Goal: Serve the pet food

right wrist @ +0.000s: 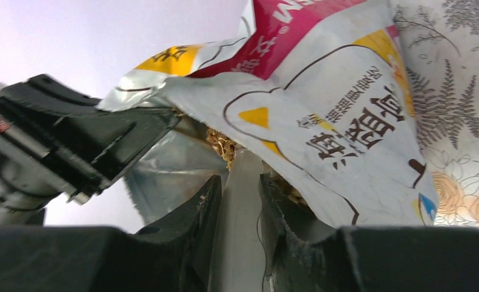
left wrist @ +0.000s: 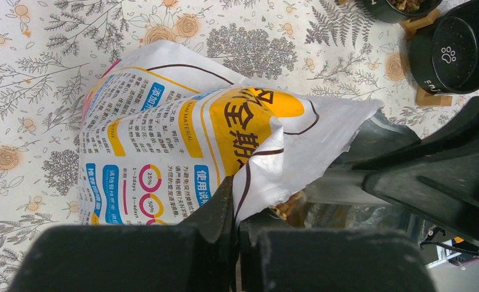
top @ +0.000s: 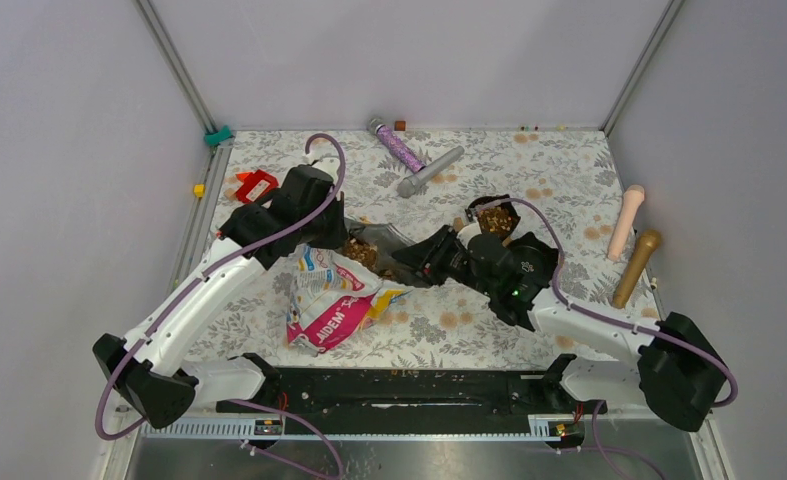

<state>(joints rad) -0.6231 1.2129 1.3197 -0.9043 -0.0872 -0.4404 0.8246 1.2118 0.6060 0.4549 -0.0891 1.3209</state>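
We are looking down on a floral mat (top: 529, 170) where a white, pink and yellow bag (top: 321, 300) is being held open-mouthed between two robot arms. The left claw (left wrist: 235, 210) is pinching the bag's torn upper edge, its jaws pressing tight together on it. The right claw (right wrist: 240, 182) is standing narrow, gripping a pale grey bar (right wrist: 240, 231) that is running up into the bag's mouth; we are not managing to tell what the bar is. The pet food (right wrist: 220, 141) is showing as brown pellets inside that mouth, just beyond the right claw's fingertips, and more is filling a black bowl (top: 476, 208) just behind the right arm. A paw-print bowl (left wrist: 468, 36), also black, is sitting right beside it on a low wooden stand (left wrist: 431, 97)
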